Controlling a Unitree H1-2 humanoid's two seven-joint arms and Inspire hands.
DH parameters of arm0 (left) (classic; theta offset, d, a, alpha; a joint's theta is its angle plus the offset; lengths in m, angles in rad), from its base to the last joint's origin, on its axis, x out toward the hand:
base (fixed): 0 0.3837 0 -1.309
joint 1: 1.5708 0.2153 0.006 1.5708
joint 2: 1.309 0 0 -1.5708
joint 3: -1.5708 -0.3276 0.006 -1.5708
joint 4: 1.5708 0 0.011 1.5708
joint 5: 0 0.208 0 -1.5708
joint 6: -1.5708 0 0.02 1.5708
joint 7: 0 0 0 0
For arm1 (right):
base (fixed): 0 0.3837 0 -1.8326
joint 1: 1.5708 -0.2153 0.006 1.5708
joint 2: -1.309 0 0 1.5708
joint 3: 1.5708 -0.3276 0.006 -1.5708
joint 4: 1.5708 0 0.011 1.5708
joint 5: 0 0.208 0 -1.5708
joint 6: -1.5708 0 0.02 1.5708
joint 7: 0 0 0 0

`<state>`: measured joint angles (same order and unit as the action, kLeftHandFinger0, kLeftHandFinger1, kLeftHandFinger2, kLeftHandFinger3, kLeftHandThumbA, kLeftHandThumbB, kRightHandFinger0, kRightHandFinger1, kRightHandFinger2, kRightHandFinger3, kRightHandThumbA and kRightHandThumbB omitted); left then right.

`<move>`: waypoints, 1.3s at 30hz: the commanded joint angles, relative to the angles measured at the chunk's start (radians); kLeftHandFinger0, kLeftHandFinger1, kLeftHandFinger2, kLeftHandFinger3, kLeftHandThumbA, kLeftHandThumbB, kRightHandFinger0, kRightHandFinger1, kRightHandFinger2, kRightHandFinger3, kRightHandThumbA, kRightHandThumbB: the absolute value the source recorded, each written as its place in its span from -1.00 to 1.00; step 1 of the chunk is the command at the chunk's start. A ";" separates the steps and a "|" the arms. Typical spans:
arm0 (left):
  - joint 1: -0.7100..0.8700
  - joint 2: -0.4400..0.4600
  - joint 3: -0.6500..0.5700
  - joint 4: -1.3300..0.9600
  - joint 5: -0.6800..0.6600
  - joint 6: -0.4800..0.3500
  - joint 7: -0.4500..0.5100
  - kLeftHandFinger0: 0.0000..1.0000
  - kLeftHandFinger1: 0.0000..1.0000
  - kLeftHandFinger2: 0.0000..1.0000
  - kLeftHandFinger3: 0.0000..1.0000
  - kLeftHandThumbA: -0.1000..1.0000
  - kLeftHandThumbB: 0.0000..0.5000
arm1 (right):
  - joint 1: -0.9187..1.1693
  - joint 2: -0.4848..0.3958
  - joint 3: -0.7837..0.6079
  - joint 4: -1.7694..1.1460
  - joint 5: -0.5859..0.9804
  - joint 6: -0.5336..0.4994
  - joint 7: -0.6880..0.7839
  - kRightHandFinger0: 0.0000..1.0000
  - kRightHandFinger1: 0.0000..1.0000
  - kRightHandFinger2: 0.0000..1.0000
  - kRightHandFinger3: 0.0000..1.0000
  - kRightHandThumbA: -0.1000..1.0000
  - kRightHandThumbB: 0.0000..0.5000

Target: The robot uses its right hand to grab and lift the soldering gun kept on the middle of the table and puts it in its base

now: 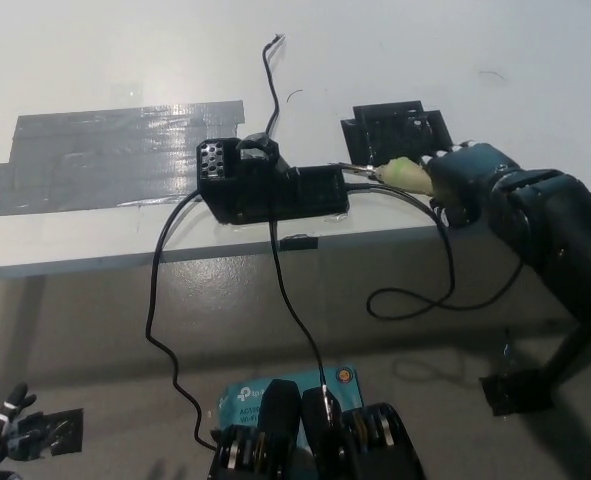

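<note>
Legible text, labels, brands, numbers, signs:

Item 1: teal box (275, 392) on the floor below the table edge, partly hidden behind the black shapes at the bottom of the view. White lettering runs along its left part, too small and too far covered to read; no word, brand or number can be made out.

No other lettering, label, number or sign can be read on anything in the head view.

Bulky black right robot hand (465, 185)
</note>
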<state>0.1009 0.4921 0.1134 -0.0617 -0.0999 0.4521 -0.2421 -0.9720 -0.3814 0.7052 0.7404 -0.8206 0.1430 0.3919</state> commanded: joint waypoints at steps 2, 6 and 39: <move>0.005 0.033 -0.008 -0.021 0.006 -0.011 -0.029 0.63 0.81 1.00 1.00 1.00 -0.72 | 0.000 -0.019 -0.010 0.028 -0.040 0.070 0.006 1.00 1.00 1.00 1.00 -0.22 0.88; 0.006 0.036 -0.016 -0.016 0.006 -0.026 -0.044 0.65 0.83 1.00 1.00 1.00 -0.73 | 0.014 -0.019 -0.019 0.006 -0.035 0.078 0.008 1.00 1.00 1.00 1.00 -0.33 0.79; -0.017 0.091 -0.075 0.001 -0.005 -0.077 -0.171 1.00 1.00 1.00 1.00 1.00 -0.31 | 0.126 -0.052 0.134 0.010 -0.218 0.107 -0.143 -1.00 -0.42 0.30 -0.15 -0.77 -1.00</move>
<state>0.0890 0.5379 0.0380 -0.0495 -0.1041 0.4207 -0.3823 -0.9334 -0.3860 0.8262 0.7252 -1.0020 0.2695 0.3020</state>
